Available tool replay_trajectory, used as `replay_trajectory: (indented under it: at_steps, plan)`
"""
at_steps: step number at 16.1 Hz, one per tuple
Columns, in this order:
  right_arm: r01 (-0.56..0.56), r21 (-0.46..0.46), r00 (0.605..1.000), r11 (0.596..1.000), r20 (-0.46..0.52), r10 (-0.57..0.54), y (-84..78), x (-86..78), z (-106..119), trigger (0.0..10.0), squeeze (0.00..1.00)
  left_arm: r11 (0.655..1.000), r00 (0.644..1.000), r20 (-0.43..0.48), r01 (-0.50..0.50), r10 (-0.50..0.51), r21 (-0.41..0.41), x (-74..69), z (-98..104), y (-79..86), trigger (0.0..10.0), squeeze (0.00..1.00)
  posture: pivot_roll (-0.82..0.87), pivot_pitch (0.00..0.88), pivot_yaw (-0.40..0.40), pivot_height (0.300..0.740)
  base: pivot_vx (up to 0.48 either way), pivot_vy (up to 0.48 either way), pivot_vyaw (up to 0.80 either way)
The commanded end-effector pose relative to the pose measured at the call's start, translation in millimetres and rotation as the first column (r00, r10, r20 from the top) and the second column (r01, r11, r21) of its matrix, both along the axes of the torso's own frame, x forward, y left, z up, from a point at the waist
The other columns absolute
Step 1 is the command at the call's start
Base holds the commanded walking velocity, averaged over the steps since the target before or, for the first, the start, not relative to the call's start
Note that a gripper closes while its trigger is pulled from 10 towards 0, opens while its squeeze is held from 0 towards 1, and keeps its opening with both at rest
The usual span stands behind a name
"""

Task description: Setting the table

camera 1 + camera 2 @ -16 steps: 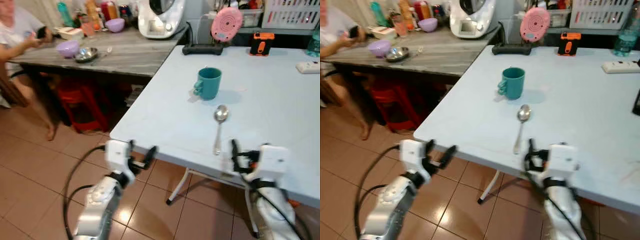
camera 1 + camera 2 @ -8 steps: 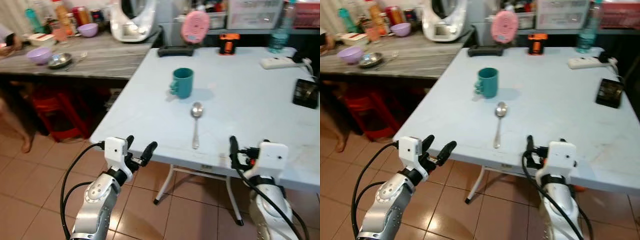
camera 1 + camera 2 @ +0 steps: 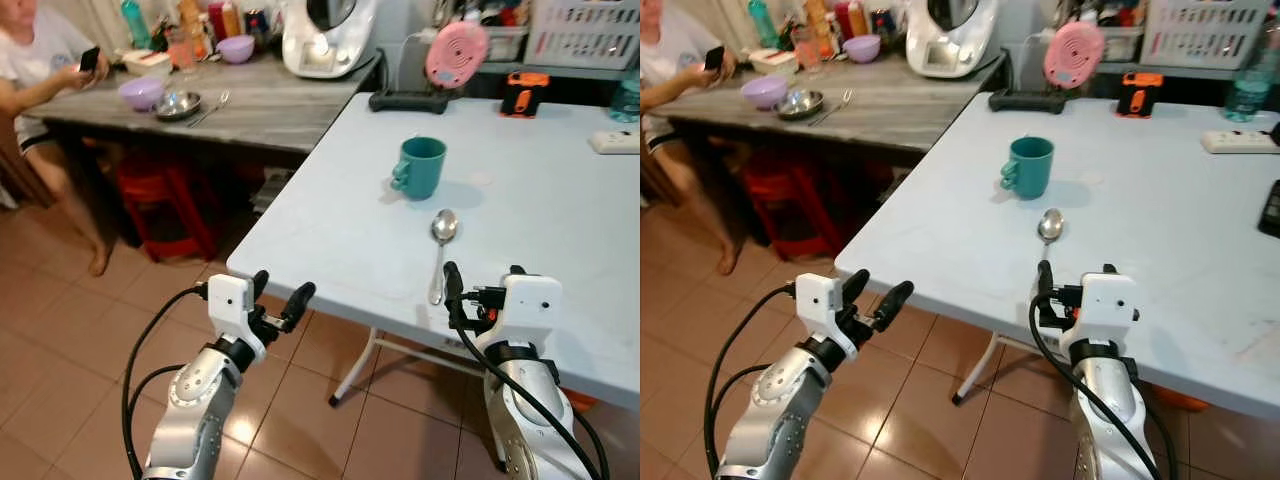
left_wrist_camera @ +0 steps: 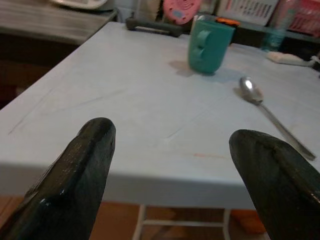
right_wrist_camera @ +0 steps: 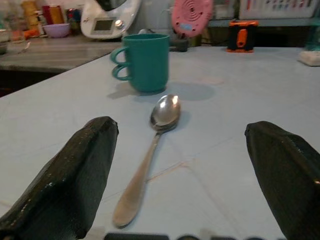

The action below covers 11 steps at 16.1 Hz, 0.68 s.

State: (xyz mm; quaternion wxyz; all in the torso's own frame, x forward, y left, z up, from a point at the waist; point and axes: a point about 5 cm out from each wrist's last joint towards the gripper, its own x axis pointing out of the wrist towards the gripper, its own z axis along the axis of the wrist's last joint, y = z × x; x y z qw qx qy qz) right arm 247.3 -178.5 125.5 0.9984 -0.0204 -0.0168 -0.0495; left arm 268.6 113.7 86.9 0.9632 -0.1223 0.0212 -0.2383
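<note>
It looks like the reach for the spoon (image 3: 440, 248) is in hand, which lies by the green mug (image 3: 419, 167) near the table's (image 3: 330, 240) front edge, the right gripper (image 3: 482, 290), fingers wide, at its handle, the left gripper (image 3: 278, 300), likewise spread, off the corner over open floor.

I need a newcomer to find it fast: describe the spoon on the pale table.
On the pale blue table, look near the front edge, just before the teal mug. The spoon lies flat there, bowl toward the mug, the only bare metal piece on that table.
</note>
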Motion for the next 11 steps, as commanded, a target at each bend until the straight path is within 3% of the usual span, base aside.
replay_trajectory:
  at_steps: [1,11]
  plan:
    - [0.013,-0.001,1.000,1.000,0.007,-0.013,-1.4,-0.3,1.3,10.0,0.00,1.000,1.000,0.020,0.015,-0.015,-0.001,1.6,4.4,0.5,10.0,0.00,-0.15,0.013,0.110,0.740,0.345,0.000,0.00]
    - [0.023,-0.007,1.000,1.000,-0.001,-0.023,-3.3,-3.8,-0.7,10.0,0.00,0.999,0.999,0.015,0.038,-0.038,-0.002,-0.6,2.8,-2.3,10.0,0.00,-0.16,0.021,0.116,0.740,0.399,0.000,0.00]
